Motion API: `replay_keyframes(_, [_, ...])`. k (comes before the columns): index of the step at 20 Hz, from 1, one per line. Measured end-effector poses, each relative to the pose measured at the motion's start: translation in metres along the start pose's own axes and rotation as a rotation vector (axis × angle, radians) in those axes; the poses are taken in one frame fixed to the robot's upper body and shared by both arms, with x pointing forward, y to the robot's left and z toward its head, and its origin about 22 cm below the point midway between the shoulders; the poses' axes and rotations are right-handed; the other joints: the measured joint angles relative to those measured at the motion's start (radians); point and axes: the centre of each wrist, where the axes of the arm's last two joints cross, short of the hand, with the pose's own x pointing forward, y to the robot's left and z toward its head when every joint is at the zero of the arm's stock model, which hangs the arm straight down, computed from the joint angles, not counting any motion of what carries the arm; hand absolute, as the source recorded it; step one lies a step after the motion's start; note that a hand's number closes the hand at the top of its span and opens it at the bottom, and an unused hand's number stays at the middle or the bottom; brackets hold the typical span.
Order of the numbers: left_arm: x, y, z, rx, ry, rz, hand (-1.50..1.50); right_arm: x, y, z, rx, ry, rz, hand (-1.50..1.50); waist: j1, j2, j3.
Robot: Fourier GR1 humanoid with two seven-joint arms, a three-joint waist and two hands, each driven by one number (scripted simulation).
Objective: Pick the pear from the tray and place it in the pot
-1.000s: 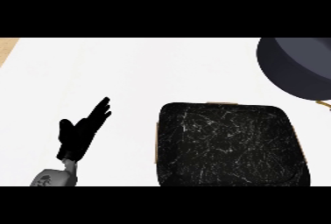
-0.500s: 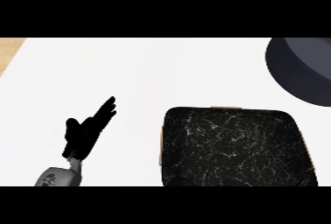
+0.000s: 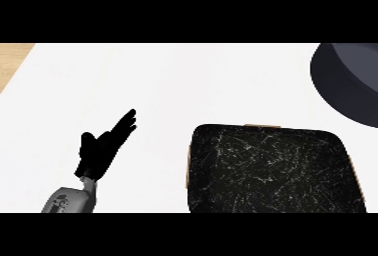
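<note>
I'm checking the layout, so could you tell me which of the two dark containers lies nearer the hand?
The tray, the black marbled rectangle at lower right, is nearer the left hand. The pot is the round dark grey one cut off at the upper right edge, farther away.

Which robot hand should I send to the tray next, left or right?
Left, tentatively. Only the left robot hand is in view, open, on the counter beside the tray. The right one isn't visible. No pear shows on the tray, so find it first. The pot sits far right.
</note>
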Motion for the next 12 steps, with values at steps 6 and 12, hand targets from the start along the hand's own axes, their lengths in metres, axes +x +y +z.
replay_keyframes(6, [0.004,-0.006,-0.006,-0.023,0.006,-0.015,0.0,0.021,-0.013,-0.026,0.03,-0.031,0.088,1.5,0.016,0.0,-0.003])
replay_keyframes(12, [0.006,-0.009,-0.01,-0.032,0.0,-0.019,0.0,0.037,-0.002,-0.059,0.119,-0.039,0.181,1.5,0.03,0.002,-0.006])
